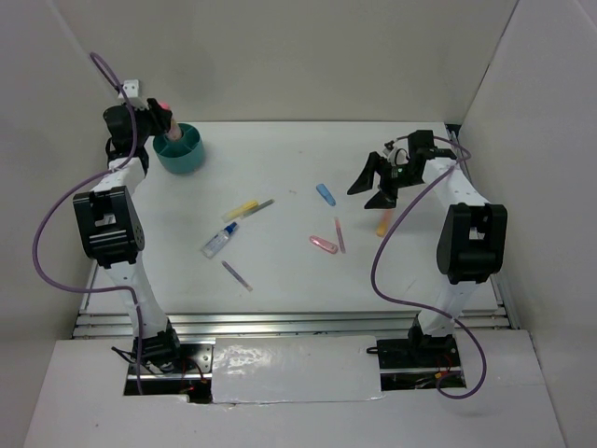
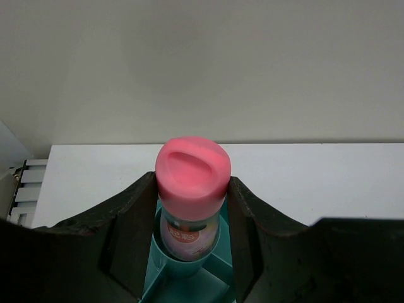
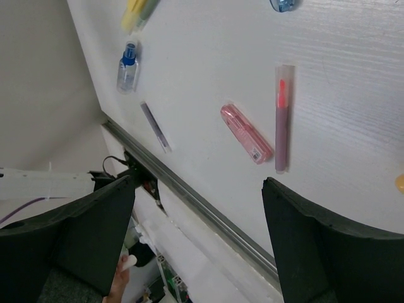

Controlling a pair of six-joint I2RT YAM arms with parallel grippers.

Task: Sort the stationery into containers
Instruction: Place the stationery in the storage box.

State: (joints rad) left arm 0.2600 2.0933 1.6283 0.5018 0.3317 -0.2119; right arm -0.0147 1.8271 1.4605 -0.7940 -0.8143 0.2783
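**Left gripper point(image 2: 192, 201) pinching pink-capped marker point(image 2: 192, 173) in round teal plastic tub point(image 2: 189, 281)**

Left wrist view: black fingers point(image 2: 129, 218) pressed on both sides of the marker's cap. Long axis near vertical, cap up, lower end down inside the tub beside a divider. Which compartment: cannot tell. The label on the barrel shows only in this view.

Top view: tub point(image 1: 193, 155) sits at the far left of the white table point(image 1: 280, 168), with the marker standing out of it and leaning slightly. Right gripper point(image 1: 375, 189) hangs at far right, jaws spread wide, holding nothing.

Right wrist view, between its parted fingers point(image 3: 328, 246), gives detail the top view lacks:
- flat pink clip point(image 3: 246, 132) and thin pink pen point(image 3: 281, 126), close together
- thin purple pen point(image 3: 155, 127), near the table edge
- white blue-capped bottle point(image 3: 127, 66)
- yellow highlighter point(image 3: 136, 12), cut off at the top
- small blue piece point(image 3: 284, 4), only partly in frame

Orange marker point(image 1: 383, 222) lies below the right gripper and reads clearly only from above.
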